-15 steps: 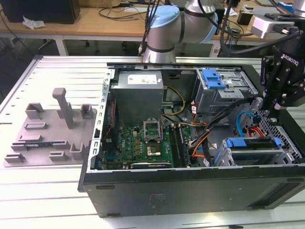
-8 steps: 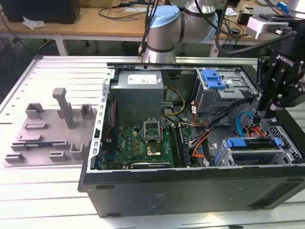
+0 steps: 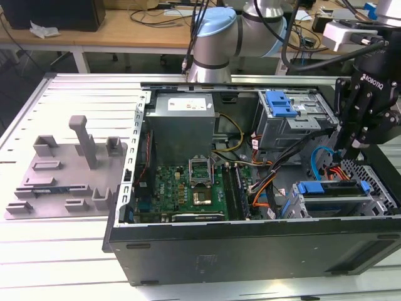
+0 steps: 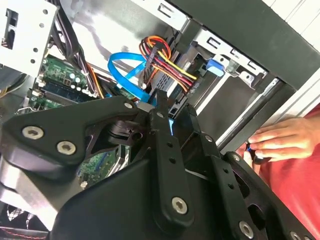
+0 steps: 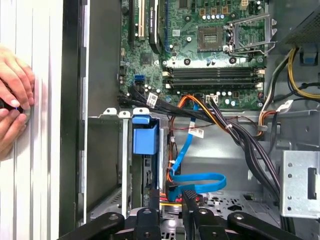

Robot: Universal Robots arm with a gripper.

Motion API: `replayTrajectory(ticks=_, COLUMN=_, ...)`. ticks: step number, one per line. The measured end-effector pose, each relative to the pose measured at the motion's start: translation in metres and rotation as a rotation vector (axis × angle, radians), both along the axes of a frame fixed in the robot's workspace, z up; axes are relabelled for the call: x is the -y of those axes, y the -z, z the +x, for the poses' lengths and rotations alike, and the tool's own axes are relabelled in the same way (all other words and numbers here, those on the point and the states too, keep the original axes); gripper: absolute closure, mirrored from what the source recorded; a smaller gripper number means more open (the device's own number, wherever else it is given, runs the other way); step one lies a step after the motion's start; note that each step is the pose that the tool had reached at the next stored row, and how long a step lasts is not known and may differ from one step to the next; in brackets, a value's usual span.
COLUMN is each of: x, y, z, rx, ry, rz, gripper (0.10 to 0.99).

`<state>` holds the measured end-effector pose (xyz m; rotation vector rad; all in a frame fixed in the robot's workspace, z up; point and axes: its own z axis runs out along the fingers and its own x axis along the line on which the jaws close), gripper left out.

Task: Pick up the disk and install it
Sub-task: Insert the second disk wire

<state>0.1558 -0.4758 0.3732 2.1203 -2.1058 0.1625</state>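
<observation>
The flat silver disk with bright blue carrier rails (image 3: 332, 197) sits in the drive cage of the open black computer case (image 3: 250, 251). The claw (image 3: 353, 150) hovers just above that cage, fingers part open and holding nothing. The install looks close to done, perhaps needing a seating check.

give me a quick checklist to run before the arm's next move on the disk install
1. Disk inside the drive cage at the exterior view's right: ok. Fully seated: cannot tell.
2. Gripper above that cage: ok.
3. Blue cable away from the gripper: not ok, it loops right beside it.
4. Coloured power wires away from the gripper: not ok, they run close by.
5. Person's hand away from the case: not ok, it rests on the table just outside the case wall.
</observation>
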Motion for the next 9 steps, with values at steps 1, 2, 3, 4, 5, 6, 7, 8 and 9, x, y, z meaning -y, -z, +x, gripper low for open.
replayTrajectory(ticks=1, x=0.0, y=0.001, z=-0.0002, rx=-0.0003, ry=0.0, rz=-0.001, gripper=0.769)
replayTrajectory(ticks=2, x=0.0, y=0.0021, z=-0.0005, rx=-0.0007, ry=0.0, rz=-0.001, gripper=0.769)
replayTrajectory(ticks=3, x=-0.0001, y=0.003, z=-0.001, rx=-0.0011, ry=0.0, rz=-0.002, gripper=0.769)
replayTrajectory(ticks=4, x=-0.0001, y=0.004, z=-0.0019, rx=-0.002, ry=0.0, rz=-0.002, gripper=0.769)
replayTrajectory(ticks=5, x=0.0, y=0.0044, z=-0.0033, rx=-0.0028, ry=0.0, rz=-0.002, gripper=0.769)
replayTrajectory(ticks=6, x=0.0, y=0.0045, z=-0.0039, rx=-0.0039, ry=0.001, rz=-0.002, gripper=0.769)
replayTrajectory(ticks=7, x=0.0, y=0.0046, z=-0.004, rx=-0.0051, ry=0.006, rz=-0.003, gripper=0.769)
replayTrajectory(ticks=8, x=-0.0001, y=0.0051, z=-0.004, rx=-0.0086, ry=0.015, rz=-0.004, gripper=0.769)
replayTrajectory(ticks=9, x=-0.0001, y=0.0055, z=-0.004, rx=-0.0123, ry=0.02, rz=-0.005, gripper=0.769)
